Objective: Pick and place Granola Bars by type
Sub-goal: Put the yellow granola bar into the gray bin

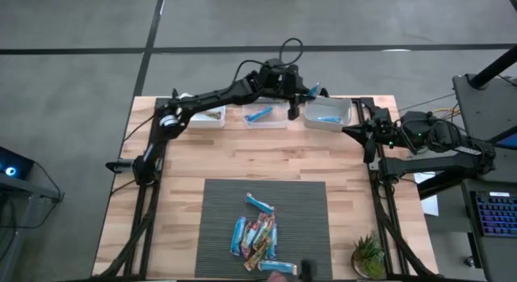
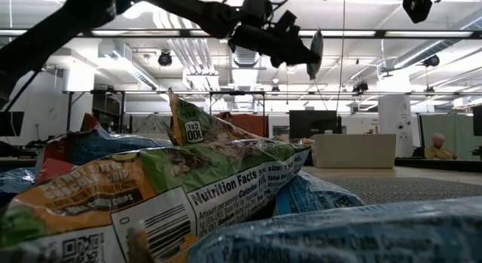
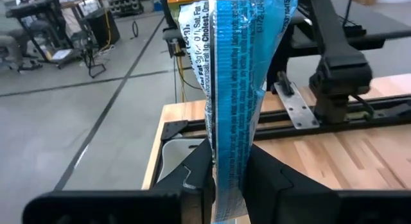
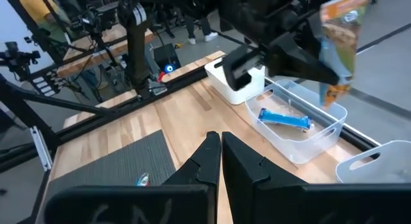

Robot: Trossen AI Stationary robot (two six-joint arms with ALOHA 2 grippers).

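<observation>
The left claw [image 1: 300, 100] hangs above the far edge of the wooden worktop [image 1: 178, 193], between the middle bin [image 1: 266, 116] and the right bin [image 1: 327, 112]. Its two dark fingers [image 3: 270, 179] are closed on a slim foil bar [image 3: 234, 89], blue with an orange end and small printed text; the crinkled wrapper stands up between them. The right bin is opaque greyish-white plastic, rectangular, and one blue bar [image 4: 284, 118] lies flat in it. The middle bin holds another blue bar [image 1: 258, 114], and the left bin [image 1: 208, 116] seems to hold a brownish one, but it is too small to be sure. The other Granola Bars [image 1: 257, 233] lie in a loose heap on the dark ribbed mat [image 1: 218, 217] at the near side. The right claw [image 4: 220, 147] waits at the right edge of the worktop, its fingers pressed together with nothing between.
</observation>
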